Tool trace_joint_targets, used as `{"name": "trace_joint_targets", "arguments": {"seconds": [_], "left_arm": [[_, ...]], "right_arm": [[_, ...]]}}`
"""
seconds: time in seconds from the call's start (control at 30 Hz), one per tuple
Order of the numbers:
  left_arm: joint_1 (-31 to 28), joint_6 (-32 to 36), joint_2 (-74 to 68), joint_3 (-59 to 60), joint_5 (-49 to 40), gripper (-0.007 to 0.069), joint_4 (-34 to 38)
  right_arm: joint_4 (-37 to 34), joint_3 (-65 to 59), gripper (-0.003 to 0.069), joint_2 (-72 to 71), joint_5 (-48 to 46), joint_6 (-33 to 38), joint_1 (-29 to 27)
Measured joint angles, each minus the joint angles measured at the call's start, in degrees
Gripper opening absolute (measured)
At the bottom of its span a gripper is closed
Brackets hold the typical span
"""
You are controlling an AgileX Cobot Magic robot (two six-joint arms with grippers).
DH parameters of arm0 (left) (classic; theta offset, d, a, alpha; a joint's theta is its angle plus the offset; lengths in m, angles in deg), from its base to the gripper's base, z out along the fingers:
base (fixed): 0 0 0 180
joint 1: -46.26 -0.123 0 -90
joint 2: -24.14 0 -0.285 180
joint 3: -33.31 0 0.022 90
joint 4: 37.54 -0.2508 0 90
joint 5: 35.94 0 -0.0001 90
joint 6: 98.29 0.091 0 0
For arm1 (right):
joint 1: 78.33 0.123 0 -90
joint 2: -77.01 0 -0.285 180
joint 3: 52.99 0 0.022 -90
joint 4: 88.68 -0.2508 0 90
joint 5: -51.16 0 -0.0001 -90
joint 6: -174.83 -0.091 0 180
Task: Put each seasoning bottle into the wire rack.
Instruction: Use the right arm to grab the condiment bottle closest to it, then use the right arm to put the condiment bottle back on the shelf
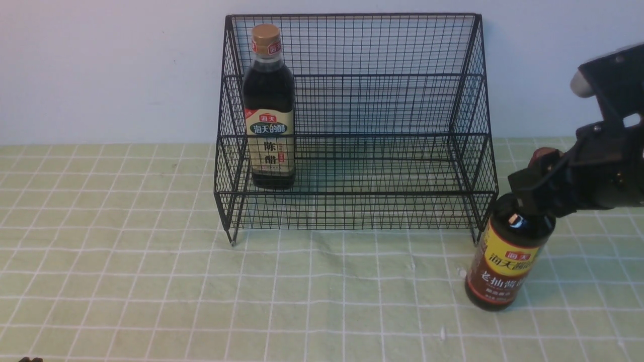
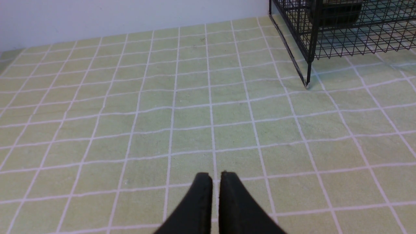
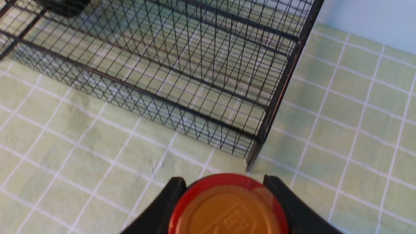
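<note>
Green cloth with a white grid covers the bench (image 1: 151,281); it lies flat, with slight creases toward the far side. Left claw (image 2: 216,177) hangs low over bare cloth, clenched on nothing and well apart from the work; judged parked.

Round bottle (image 1: 505,261) stands upright on the cloth, just outside the front right leg of the wire rack (image 1: 352,193), not yet stowed. Right claw (image 3: 222,182) straddles its red-brown cap (image 3: 229,208), fingers against both sides with no gap visible. It is grasping the bottle at the top, a hold judged suited to lifting it over the front rail.

Squarish bottle (image 1: 269,125) stands upright at the rack's left end, apparently on the lower tier, leaving the right side free. Pale wall (image 1: 100,65) backs the rack.
</note>
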Motion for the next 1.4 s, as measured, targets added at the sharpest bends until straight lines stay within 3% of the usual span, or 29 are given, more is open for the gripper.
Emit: {"name": "trace_joint_targets", "arguments": {"seconds": [0.2,0.43,0.73,1.4], "left_arm": [[0.0,0.0,0.0,0.0,0.0,0.0017,0.0],[0.0,0.0,0.0,0.0,0.0,0.0017,0.0],[0.0,0.0,0.0,0.0,0.0,0.0017,0.0],[0.0,0.0,0.0,0.0,0.0,0.0017,0.0]], "right_arm": [[0.1,3.5,0.0276,-3.7,-7.7,0.0,0.0],[0.1,16.7,0.0276,-5.2,-15.6,0.1,0.0],[0.1,27.2,0.0276,-3.1,-11.3,1.9,0.0],[-1.0,53.3,0.0276,25.6,-5.3,2.4,0.0]]}}
